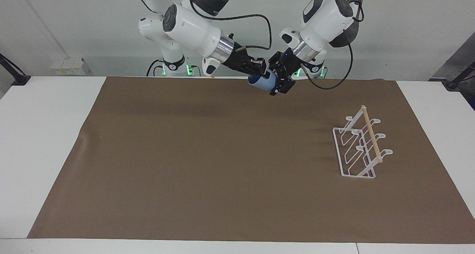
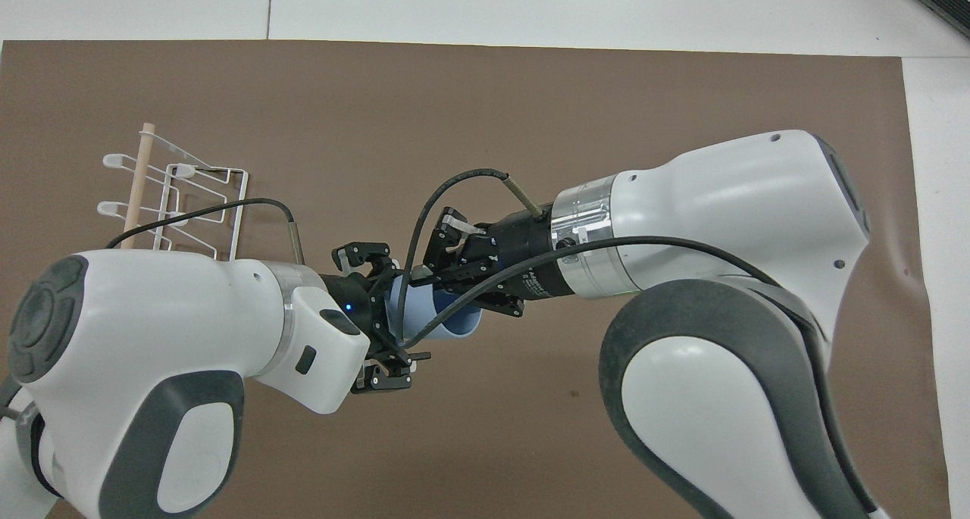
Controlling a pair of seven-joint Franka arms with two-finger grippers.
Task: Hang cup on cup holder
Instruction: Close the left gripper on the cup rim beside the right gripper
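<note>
The light-blue cup (image 1: 262, 82) (image 2: 458, 328) hangs on its side in the air over the middle part of the brown mat. My right gripper (image 1: 259, 74) (image 2: 445, 288) is shut on the cup's rim. My left gripper (image 1: 279, 84) (image 2: 394, 311) has come in from the cup's narrow base end, and its open jaws straddle that end. The white wire cup holder (image 1: 371, 135) (image 2: 139, 178), with its wooden dowel on top, stands toward the left arm's end of the table with nothing on it.
A brown mat (image 1: 185, 154) covers most of the white table (image 1: 44, 135). Black cables loop from both wrists beside the cup.
</note>
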